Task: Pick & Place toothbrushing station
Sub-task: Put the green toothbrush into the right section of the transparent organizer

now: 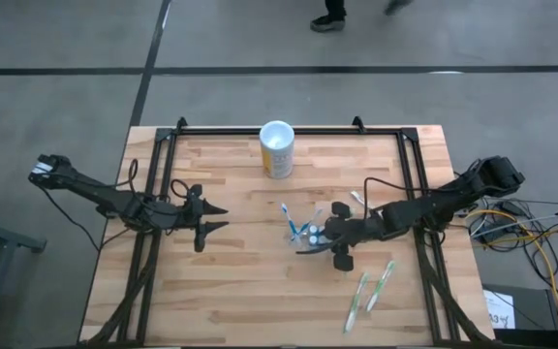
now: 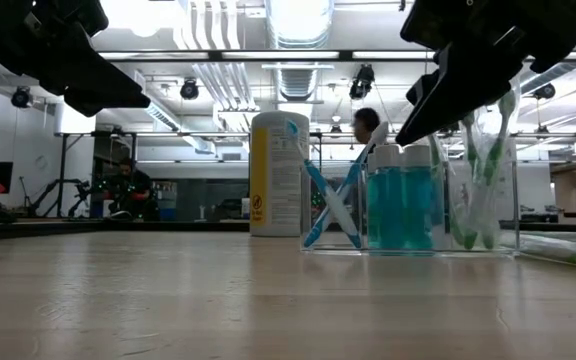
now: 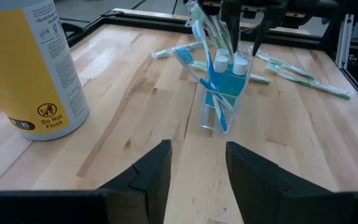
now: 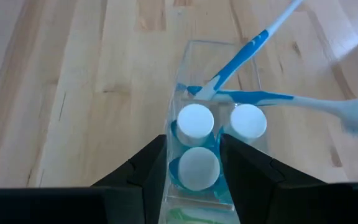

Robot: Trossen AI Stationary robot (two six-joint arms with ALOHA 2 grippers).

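Wooden table (image 1: 231, 281): clear toothbrushing station (image 3: 224, 99) holds toothbrushes (image 3: 194, 65), apparently blue bottles (image 4: 197, 168).

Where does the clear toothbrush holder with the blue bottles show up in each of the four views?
High view: clear holder right of centre, at the right gripper.
Low view: right of centre, beside the yellow canister.
Left wrist view: upper middle.
Right wrist view: centre, between the fingers.
Shared landmark: the white-capped blue bottles.

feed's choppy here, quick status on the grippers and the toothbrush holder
Left gripper open, waiting at table's left. Right gripper straddling the clear toothbrush holder, fingers parted. Yellow canister well clear; loose toothbrushes lie nearby.
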